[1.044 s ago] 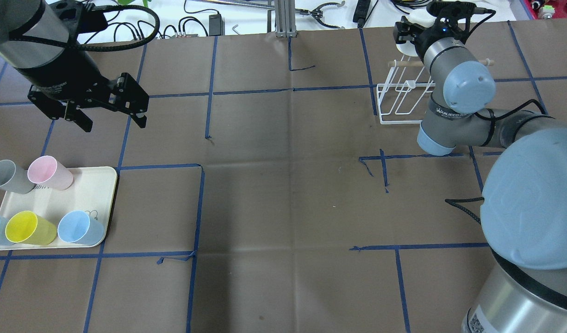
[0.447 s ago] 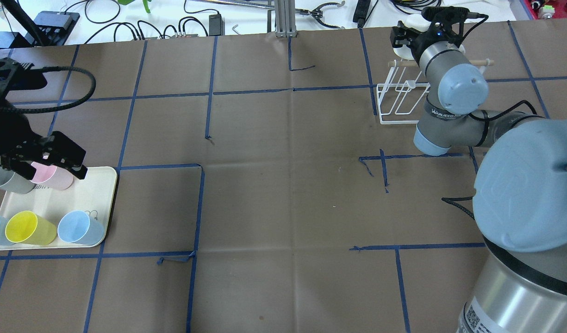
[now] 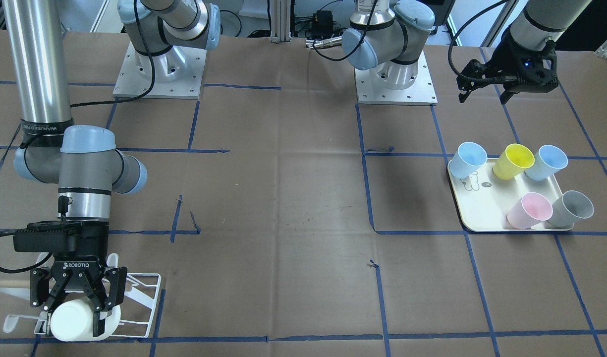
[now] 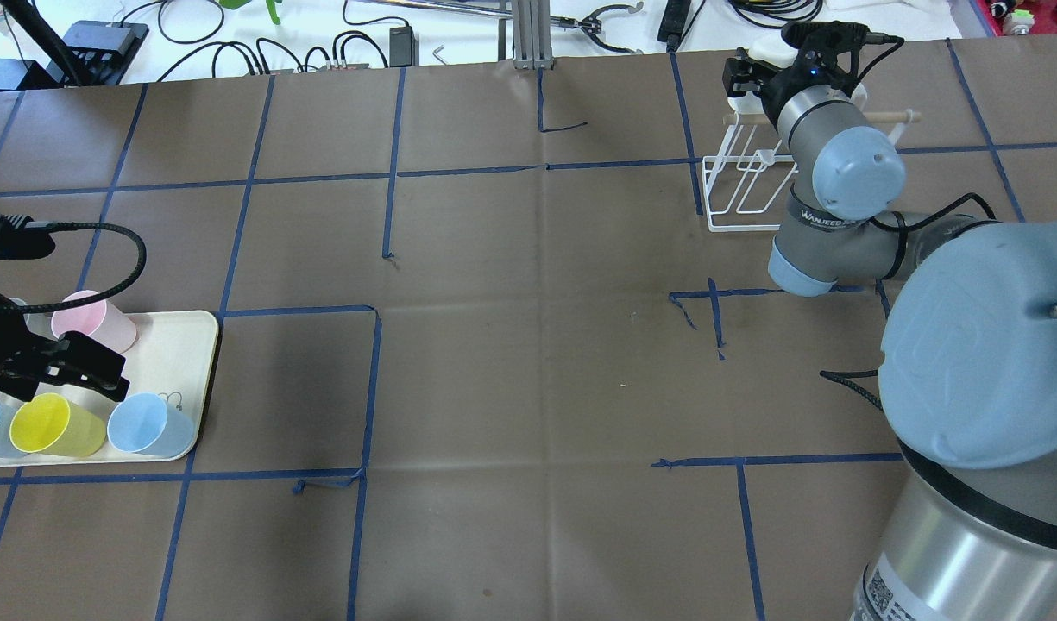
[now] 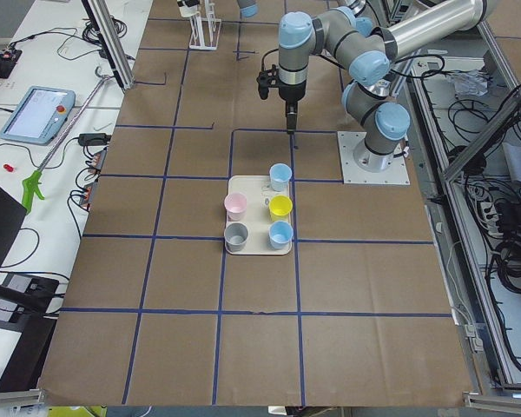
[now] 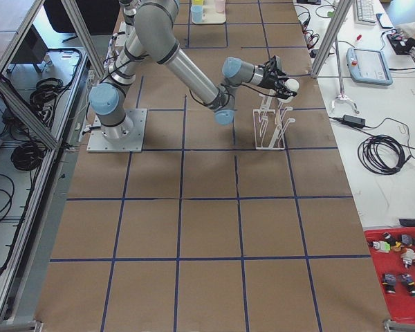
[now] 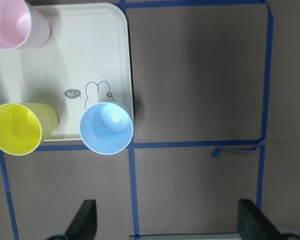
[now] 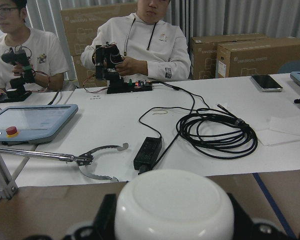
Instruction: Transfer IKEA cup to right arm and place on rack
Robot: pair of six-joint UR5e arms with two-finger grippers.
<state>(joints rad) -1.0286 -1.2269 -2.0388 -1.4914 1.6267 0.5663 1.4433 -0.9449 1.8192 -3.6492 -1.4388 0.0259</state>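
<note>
The right claw [image 3: 74, 322] is closed on the IKEA cup [image 3: 80, 317], one black finger pressed to each side of its body. The cup is plain white and smooth with a matte look, unmarked on the parts that show. It lies on its side in the grip, its round flat bottom with a softly rounded edge turned toward the right wrist camera. In the right wrist view that bottom fills the lower middle of the picture. The cup sits low over the end of the rack [image 3: 147, 297] that lies farthest from the robot, among the white wire prongs, just beside the wooden dowel bar [image 3: 6, 283]. Whether it touches a prong or the wire frame cannot be told. The right arm [image 3: 35, 74] reaches out to it with the claw nearly level. Well apart, at the other end of the surface, the left claw [image 3: 484, 94] hangs with its jaws spread wide, above the robot-side edge of the cream tray [image 3: 481, 208]. On the tray stand a pink cup [image 3: 528, 210], a grey cup [image 3: 573, 208], a yellow cup [image 3: 514, 161] and two blue cups [image 3: 469, 158], all upright.
</note>
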